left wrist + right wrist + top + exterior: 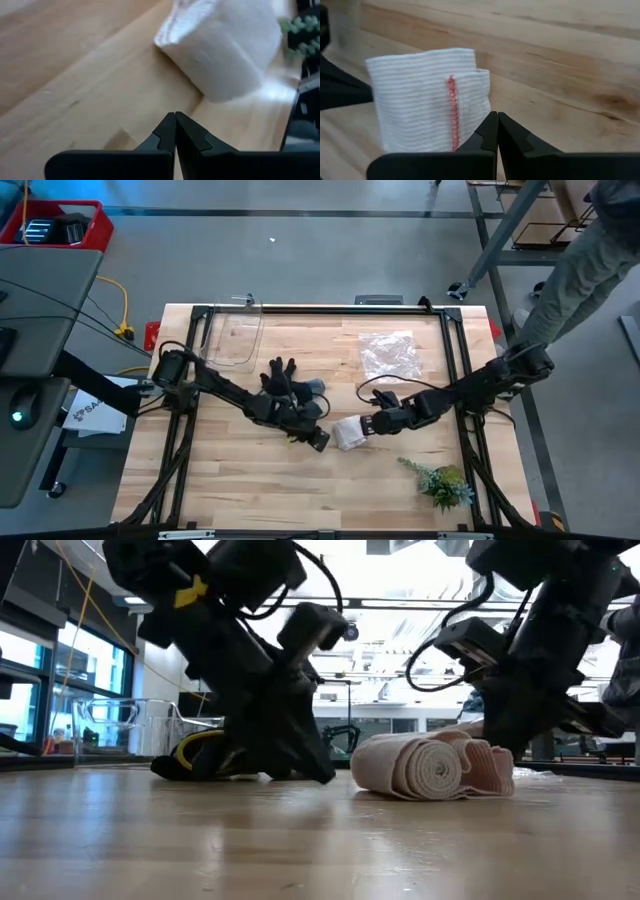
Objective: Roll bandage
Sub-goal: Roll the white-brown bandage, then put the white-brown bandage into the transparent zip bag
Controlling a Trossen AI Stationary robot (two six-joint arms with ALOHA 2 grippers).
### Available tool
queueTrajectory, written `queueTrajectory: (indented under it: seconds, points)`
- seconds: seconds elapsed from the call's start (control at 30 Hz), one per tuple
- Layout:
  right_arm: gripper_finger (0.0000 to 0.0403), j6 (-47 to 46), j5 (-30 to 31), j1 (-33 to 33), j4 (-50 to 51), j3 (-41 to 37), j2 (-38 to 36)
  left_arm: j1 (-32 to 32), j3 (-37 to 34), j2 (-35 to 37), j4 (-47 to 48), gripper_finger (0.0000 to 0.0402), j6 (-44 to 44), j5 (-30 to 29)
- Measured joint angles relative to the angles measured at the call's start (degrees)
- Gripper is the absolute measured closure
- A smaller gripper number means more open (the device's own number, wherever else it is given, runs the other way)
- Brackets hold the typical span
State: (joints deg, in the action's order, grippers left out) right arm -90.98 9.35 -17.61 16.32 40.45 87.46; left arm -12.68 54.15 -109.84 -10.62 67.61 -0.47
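I see the bandage (pixel 350 432) lying on the wooden table (pixel 250 490) near its middle, already wound into a compact white roll. From table height its spiral end (pixel 437 772) faces me, with a looser fold of cloth bunched behind it. My left gripper (pixel 319 439) sits just beside the roll on one side, fingers clenched together on nothing. My right gripper (pixel 372 425) sits just beside it on the other side, also clenched and empty; its wrist camera shows the outer flap with a red stitched line (pixel 452 112). I judge the rolling nearly done, with only tidying of that loose tail left.
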Motion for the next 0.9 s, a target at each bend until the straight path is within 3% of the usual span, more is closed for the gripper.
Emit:
queueTrajectory:
  seconds: [0.2, 0.5, 0.67, 0.8, 0.9]
  points:
    - [0.0403, -0.66, -1.32, -0.56, -2.84, -0.02, 2.04, 0.53, 0.13, -1.42, -0.9, 0.0401, 3.59, -1.01]
    - [0.0403, -5.16, 1.94, -3.22, -7.14, 0.01, 2.34, 1.85, 0.0, -1.64, -7.34, 0.0401, 5.03, -2.33]
    - [0.0403, -6.98, 2.32, -4.79, 3.82, -0.02, -0.86, 2.23, -0.04, 0.63, 0.73, 0.0401, 2.5, -1.33]
    - [0.0403, -8.06, 4.96, -5.06, 15.39, -0.02, -7.97, 4.33, 0.0, 6.22, 10.64, 0.0401, -0.29, -5.84]
    - [0.0403, -8.03, 8.71, -3.57, 23.35, 0.0, -14.33, 6.95, 0.0, 11.07, 11.57, 0.0401, -5.3, -7.91]
